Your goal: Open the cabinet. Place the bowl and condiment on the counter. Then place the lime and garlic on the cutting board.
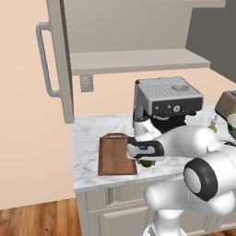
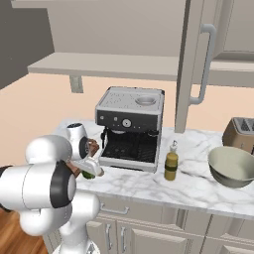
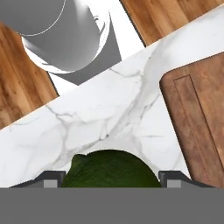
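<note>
We read no writing or brand anywhere; the coffee machine shows just a round dial on its dark front band. The lime is dark green, round, finely dimpled, and sits on the white marble counter just beside the cutting board. Our gripper straddles it, a dark fingertip at each side; we cannot tell whether the tips press the fruit or stand just off it. The board is dark brown wood with a raised edge and a handle loop at its far short end, and nothing lies on it. Past the coffee machine stands the slim yellow-olive condiment bottle, upright, then the wide grey-olive bowl, which looks empty, near a toaster. Above, the cabinet door hangs open on a bare shelf
</note>
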You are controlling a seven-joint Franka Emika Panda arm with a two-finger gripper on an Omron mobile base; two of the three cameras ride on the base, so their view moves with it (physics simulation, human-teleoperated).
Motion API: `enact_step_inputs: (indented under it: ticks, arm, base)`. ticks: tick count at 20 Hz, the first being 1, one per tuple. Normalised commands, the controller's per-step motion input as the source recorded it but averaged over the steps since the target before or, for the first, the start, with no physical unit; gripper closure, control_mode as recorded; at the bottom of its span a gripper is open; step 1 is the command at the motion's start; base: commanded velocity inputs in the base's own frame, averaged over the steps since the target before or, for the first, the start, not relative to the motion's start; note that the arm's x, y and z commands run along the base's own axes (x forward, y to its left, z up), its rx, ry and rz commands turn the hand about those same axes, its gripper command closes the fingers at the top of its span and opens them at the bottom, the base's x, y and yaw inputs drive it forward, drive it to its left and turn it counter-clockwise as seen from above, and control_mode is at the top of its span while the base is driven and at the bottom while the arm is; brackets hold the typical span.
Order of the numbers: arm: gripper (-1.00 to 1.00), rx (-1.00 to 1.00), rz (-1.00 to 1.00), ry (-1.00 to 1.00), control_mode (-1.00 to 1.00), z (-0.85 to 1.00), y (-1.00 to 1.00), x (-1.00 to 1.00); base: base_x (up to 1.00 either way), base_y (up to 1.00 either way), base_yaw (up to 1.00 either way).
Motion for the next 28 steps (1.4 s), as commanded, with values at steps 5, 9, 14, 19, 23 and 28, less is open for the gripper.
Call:
enact_step_inputs:
  ticks: [5, 9, 14, 19, 23, 28]
  arm:
    - [1.00, 0.02, 0.00, -0.04, -1.00, 0.02, 0.00, -0.01]
    - [1.00, 0.00, -0.01, -0.08, -1.00, 0.22, 0.00, -0.07]
    - [1.00, 0.00, -0.01, -0.09, -1.00, 0.24, 0.05, -0.09]
    - [1.00, 0.00, 0.00, -0.08, -1.00, 0.11, 0.31, -0.03]
    - [1.00, 0.00, 0.00, -0.09, -1.00, 0.00, 0.43, 0.00]
    - [1.00, 0.00, 0.00, -0.08, -1.00, 0.02, 0.41, 0.00]
  base:
    - [0.00, 0.00, 0.00]
    - [0.00, 0.00, 0.00]
    - [0.00, 0.00, 0.00]
    - [0.00, 0.00, 0.00]
    - [0.00, 0.00, 0.00]
    - [0.00, 0.00, 0.00]
